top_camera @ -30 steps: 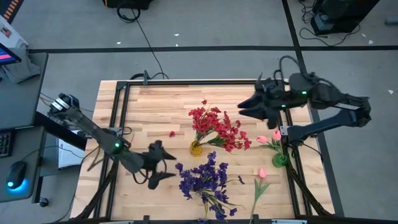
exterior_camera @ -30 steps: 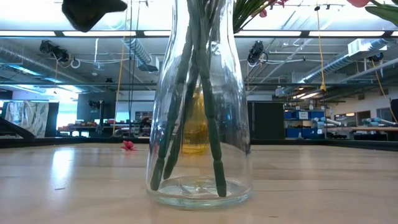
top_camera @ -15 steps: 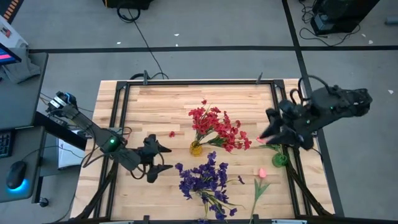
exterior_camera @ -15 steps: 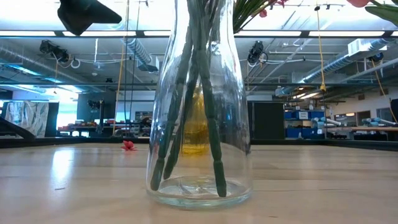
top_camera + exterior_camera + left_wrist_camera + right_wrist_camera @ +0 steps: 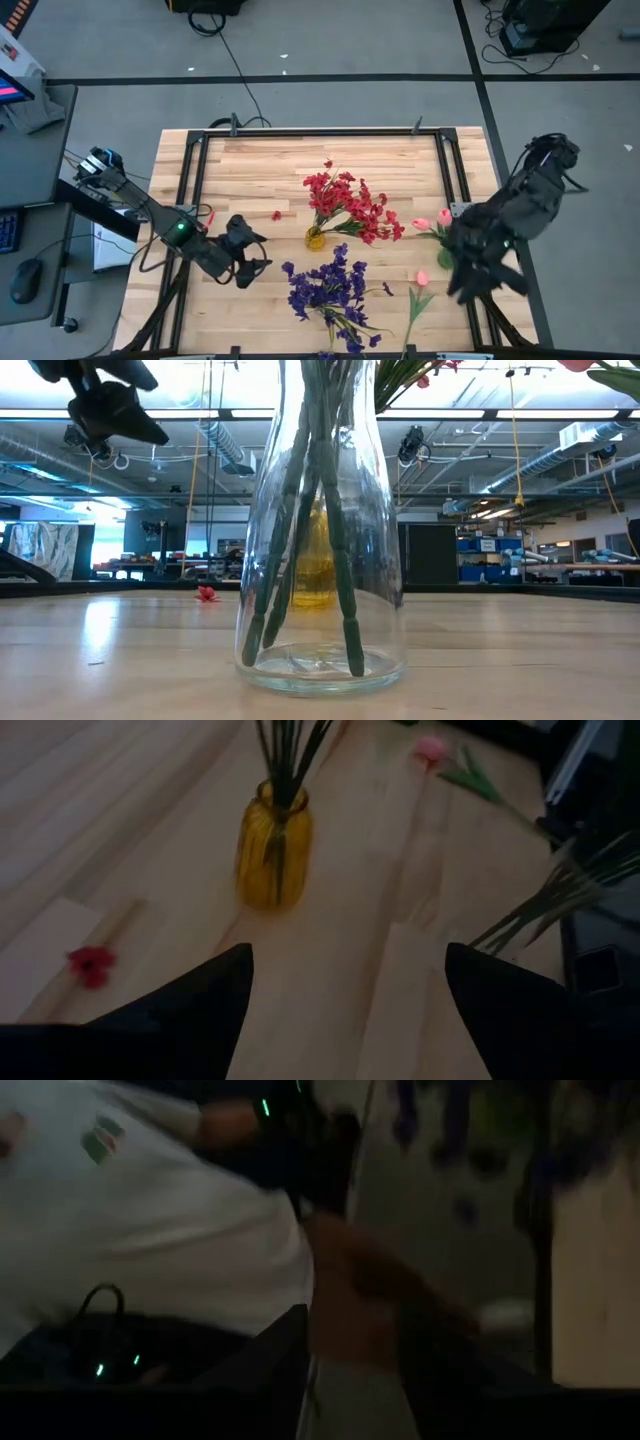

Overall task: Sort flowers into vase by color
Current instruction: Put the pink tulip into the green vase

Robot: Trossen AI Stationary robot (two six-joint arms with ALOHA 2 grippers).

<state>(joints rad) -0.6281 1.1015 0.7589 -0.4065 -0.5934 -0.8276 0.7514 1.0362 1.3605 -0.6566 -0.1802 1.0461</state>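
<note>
Flowers: three colour groups on desk [image 5: 250,160]. Red sprigs [image 5: 345,205] stand in yellow vase [image 5: 315,238], desk centre. Purple sprigs [image 5: 328,290] stand in clear vase [image 5: 320,560] at near edge; stems visible inside glass in low view. Two pink buds are in green vase [image 5: 450,257] by right rail. One pink tulip [image 5: 420,290] lies loose on desk, between purple cluster and green vase. Small red bloom [image 5: 276,214] lies apart, left of yellow vase.

Key relation: loose tulip's long axis runs roughly near-to-far, bud toward far end, stem end toward near edge, slight lean. It lies just beside green vase, on right half of desk.

Right gripper [image 5: 478,275]: over right rail, beside green vase, near tulip. Judged the nearer arm for this pick. High view is smeared there and right wrist view is dark, but fingers are part open, nothing held.

Left gripper [image 5: 250,258]: left half of desk, fingers [image 5: 200,995] spread wide, nothing between them. Left wrist view faces yellow vase, w/ fallen red bloom off to one side. Well apart from tulip; purple cluster stands between.

Judgement: next pick is the loose tulip, approached from the right, fingers set across the stem, i.e. closing left-right. Drop target is green vase, adjacent.
</note>
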